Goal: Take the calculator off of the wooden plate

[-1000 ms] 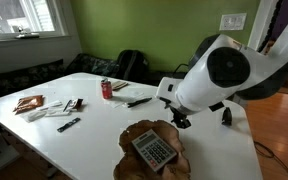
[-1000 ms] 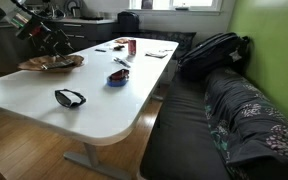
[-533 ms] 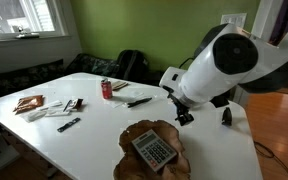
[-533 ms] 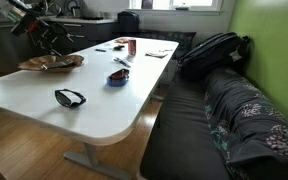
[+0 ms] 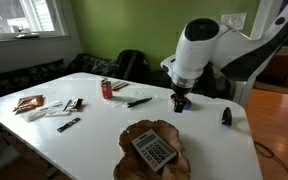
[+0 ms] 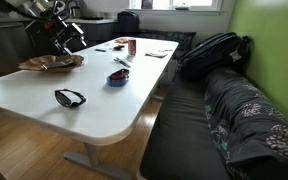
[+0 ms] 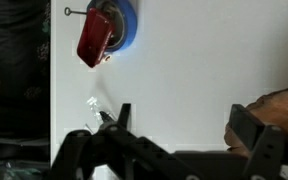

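Grey calculator (image 5: 156,151) lies on the wooden plate (image 5: 132,133); jaws hang spread wide, empty, above the table (image 5: 84,140).

Grey calculator (image 5: 154,151), key grid facing up, lying flat and slightly askew in the hollow of the wooden plate (image 5: 131,137). The plate, brown with a wavy rim, rests near an edge of the white desk (image 5: 84,135).

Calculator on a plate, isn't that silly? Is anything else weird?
Yes, the calculator lies flat on the wooden plate, where you'd expect food, so it looks out of place. Nothing on the table looks spilled or broken.
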You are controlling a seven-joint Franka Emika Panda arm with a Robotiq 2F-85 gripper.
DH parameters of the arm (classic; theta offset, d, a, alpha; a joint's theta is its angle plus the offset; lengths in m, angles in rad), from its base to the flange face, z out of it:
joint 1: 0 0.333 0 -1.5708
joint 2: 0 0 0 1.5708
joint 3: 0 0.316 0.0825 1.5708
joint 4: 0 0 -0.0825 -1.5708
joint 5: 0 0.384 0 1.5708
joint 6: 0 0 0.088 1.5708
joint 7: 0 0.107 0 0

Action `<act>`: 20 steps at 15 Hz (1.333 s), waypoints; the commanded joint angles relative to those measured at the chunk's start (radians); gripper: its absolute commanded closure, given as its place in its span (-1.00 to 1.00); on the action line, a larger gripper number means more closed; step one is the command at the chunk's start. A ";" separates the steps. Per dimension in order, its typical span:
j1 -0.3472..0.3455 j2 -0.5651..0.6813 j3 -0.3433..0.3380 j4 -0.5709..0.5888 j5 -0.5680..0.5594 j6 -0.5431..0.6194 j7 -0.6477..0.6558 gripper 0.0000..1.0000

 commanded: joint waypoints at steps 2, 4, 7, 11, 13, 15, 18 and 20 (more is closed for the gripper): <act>-0.029 0.019 0.019 0.014 0.237 0.079 0.001 -1.00; -0.035 0.023 0.026 0.014 0.339 0.096 0.008 -1.00; -0.038 0.031 0.036 0.013 0.473 0.110 0.035 -1.00; -0.066 0.051 0.070 0.009 0.679 0.161 0.017 -1.00; -0.080 0.075 0.091 0.003 0.856 0.236 -0.128 -1.00; -0.186 0.102 0.207 -0.004 0.994 0.298 -0.253 -1.00; -0.356 0.165 0.400 -0.004 1.195 0.370 -0.485 -1.00; -0.488 0.216 0.546 -0.001 1.268 0.387 -0.642 -1.00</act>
